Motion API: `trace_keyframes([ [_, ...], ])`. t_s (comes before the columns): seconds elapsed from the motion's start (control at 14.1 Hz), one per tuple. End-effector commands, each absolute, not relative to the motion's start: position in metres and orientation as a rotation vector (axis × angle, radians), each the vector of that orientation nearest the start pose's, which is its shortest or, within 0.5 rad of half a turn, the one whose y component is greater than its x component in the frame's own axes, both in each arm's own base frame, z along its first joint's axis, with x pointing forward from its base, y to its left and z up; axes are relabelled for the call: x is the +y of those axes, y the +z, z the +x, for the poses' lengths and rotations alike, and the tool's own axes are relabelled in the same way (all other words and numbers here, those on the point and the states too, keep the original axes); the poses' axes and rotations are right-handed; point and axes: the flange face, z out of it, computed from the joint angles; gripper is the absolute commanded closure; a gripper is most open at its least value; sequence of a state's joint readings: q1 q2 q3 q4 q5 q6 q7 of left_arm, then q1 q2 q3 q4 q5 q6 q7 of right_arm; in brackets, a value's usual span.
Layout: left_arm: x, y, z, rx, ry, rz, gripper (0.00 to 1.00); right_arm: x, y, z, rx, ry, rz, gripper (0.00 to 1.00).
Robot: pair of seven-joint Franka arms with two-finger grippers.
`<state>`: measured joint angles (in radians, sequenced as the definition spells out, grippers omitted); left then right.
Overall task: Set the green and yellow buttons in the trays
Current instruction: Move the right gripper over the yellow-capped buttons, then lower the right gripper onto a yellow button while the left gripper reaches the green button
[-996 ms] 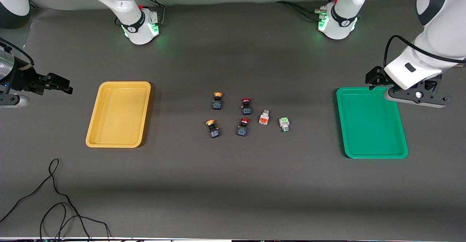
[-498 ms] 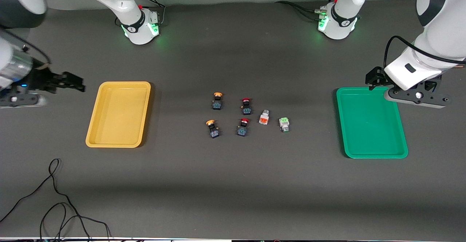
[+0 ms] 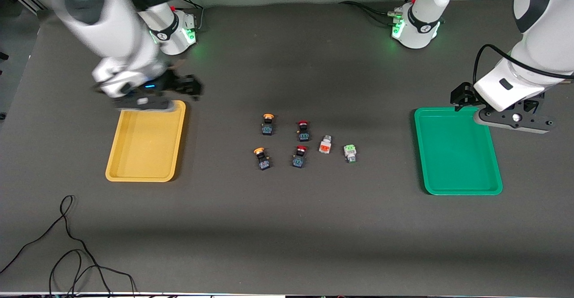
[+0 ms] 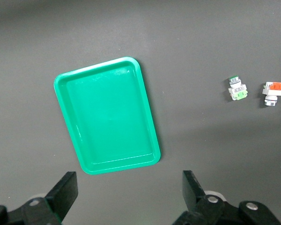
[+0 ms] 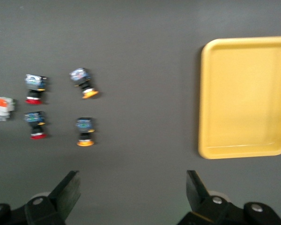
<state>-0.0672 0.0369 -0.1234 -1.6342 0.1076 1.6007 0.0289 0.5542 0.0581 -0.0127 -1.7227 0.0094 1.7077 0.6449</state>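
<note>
Two yellow-capped black buttons (image 3: 268, 124) (image 3: 261, 158) and one green-faced white button (image 3: 350, 152) lie mid-table. The yellow tray (image 3: 145, 141) lies toward the right arm's end and the green tray (image 3: 455, 154) toward the left arm's end; both are empty. My right gripper (image 3: 190, 85) is open and empty over the table by the yellow tray's corner; its wrist view shows the gripper (image 5: 131, 187), the yellow tray (image 5: 246, 93) and both yellow-capped buttons (image 5: 84, 83) (image 5: 85, 131). My left gripper (image 3: 462, 96) waits open above the green tray's upper edge; its wrist view shows the gripper (image 4: 129, 187), the green tray (image 4: 107, 115) and the green button (image 4: 237, 88).
Two red-capped black buttons (image 3: 303, 130) (image 3: 299, 156) and a white button with an orange face (image 3: 325, 144) lie between the yellow-capped buttons and the green one. A loose black cable (image 3: 67, 244) lies near the table's front edge. The arm bases (image 3: 172, 31) (image 3: 415, 27) stand at the top.
My right arm has swung from the table's end toward the middle and now hangs over the yellow tray's upper edge. The left arm and all buttons have not moved.
</note>
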Motion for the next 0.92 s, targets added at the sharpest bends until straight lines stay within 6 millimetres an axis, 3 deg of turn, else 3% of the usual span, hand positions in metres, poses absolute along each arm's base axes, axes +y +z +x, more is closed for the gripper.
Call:
trace_keyframes([
  [0.0, -0.090, 0.582, 0.558, 0.351, 0.109, -3.023, 0.00, 0.364, 0.507, 0.466, 0.254, 0.096, -3.155, 0.00],
  [0.21, -0.090, 0.578, 0.560, 0.355, 0.124, -3.046, 0.01, 0.406, 0.497, 0.432, 0.223, 0.107, -3.169, 0.00],
  [0.36, -0.083, 0.573, 0.564, 0.325, 0.121, -3.110, 0.01, 0.405, 0.488, 0.427, 0.196, 0.118, -3.162, 0.00],
  [0.5, -0.089, 0.562, 0.570, 0.307, 0.126, -3.158, 0.01, 0.402, 0.460, 0.424, 0.190, 0.093, -3.113, 0.00],
  [0.64, -0.099, 0.542, 0.578, 0.320, 0.105, -3.174, 0.01, 0.398, 0.413, 0.422, 0.185, 0.036, -3.085, 0.00],
  [0.85, -0.126, 0.502, 0.585, 0.326, 0.081, -3.190, 0.01, 0.393, 0.320, 0.421, 0.166, -0.042, -3.065, 0.00],
])
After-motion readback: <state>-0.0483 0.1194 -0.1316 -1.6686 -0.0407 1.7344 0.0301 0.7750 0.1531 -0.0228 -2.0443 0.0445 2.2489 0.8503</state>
